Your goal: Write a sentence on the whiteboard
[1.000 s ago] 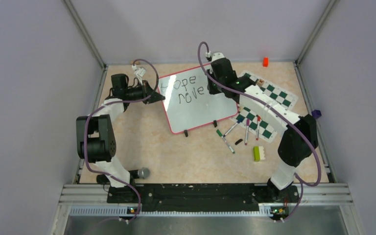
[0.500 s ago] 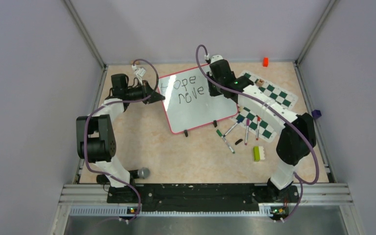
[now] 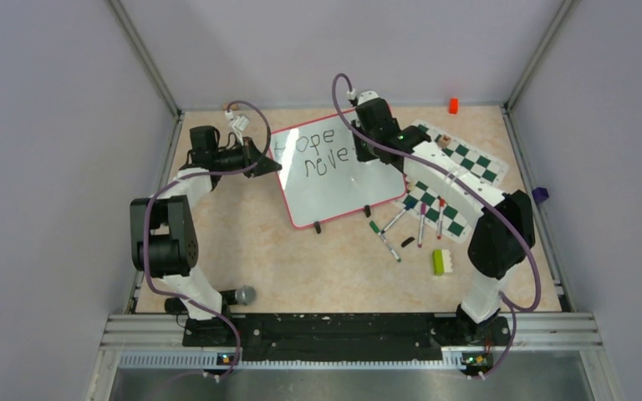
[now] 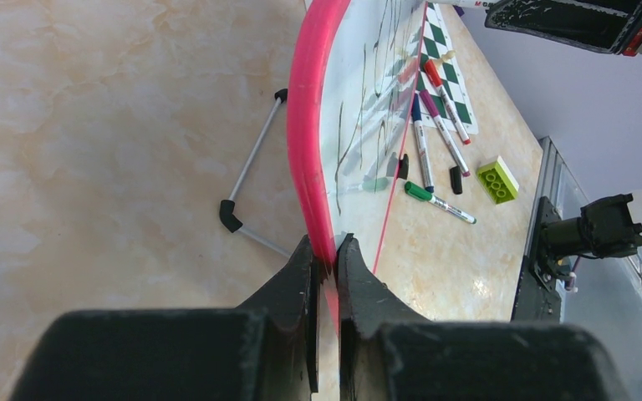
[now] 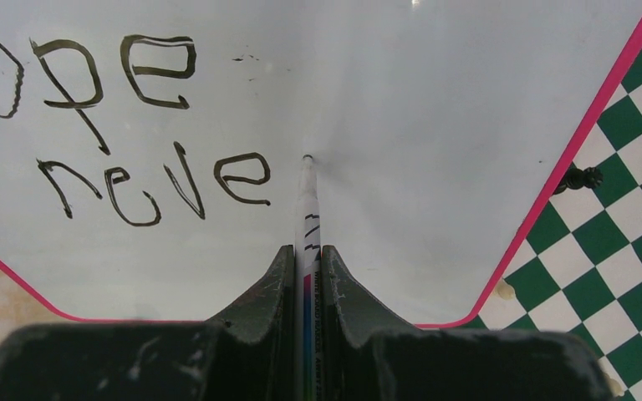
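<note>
Gripping a marker (image 5: 308, 213), the right hand (image 5: 305, 261) touches its tip to the whiteboard (image 5: 435, 92) beside the sentence (image 5: 94, 125); the left hand (image 4: 326, 251) pinches the rim.

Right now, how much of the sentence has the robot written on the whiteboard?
Done: "Hope" and, below it, "neve" are on the whiteboard. In hand: the right fingers grip a marker whose tip sits just right of the last e, while the left fingers pinch the board's pink rim. Left: that word looks unfinished, probably an r next; anything after is not yet written.

the sentence (image 5: 94, 132) starts cut off at the right wrist view's left edge.
</note>
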Controlling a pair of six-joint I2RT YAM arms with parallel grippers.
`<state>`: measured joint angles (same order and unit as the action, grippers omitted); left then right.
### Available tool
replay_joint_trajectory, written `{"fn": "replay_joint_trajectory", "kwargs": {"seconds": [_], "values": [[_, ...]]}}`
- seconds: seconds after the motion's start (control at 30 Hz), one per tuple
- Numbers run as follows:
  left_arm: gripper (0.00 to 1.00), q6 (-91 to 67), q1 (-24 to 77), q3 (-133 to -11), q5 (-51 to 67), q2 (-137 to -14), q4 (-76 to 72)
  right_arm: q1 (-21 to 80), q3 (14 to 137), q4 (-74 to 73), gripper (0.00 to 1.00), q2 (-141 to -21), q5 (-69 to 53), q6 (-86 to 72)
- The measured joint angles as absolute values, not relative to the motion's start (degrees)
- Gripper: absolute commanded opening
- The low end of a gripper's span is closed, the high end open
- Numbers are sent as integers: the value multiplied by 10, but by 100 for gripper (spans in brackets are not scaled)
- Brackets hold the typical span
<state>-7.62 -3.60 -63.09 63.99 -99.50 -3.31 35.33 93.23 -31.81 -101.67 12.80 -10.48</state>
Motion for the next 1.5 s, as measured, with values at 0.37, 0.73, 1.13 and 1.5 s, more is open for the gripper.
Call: {"fn": "replay_joint_trajectory", "kwargs": {"seconds": [0.37,0.73,1.13,1.5], "values": [[0,-76,-36,-631,638,-995,-33,353,949,-328,0,-1027,130,-105],[0,-77,-36,-631,637,-995,-33,353,928,-334,0,-1022,131,-105],[0,-78,-36,-631,637,-995,-33,353,922,-342,0,-1019,130,-105],[0,-78,-36,-631,637,-995,-33,354,947,-363,0,-1030,133,-105]]}}
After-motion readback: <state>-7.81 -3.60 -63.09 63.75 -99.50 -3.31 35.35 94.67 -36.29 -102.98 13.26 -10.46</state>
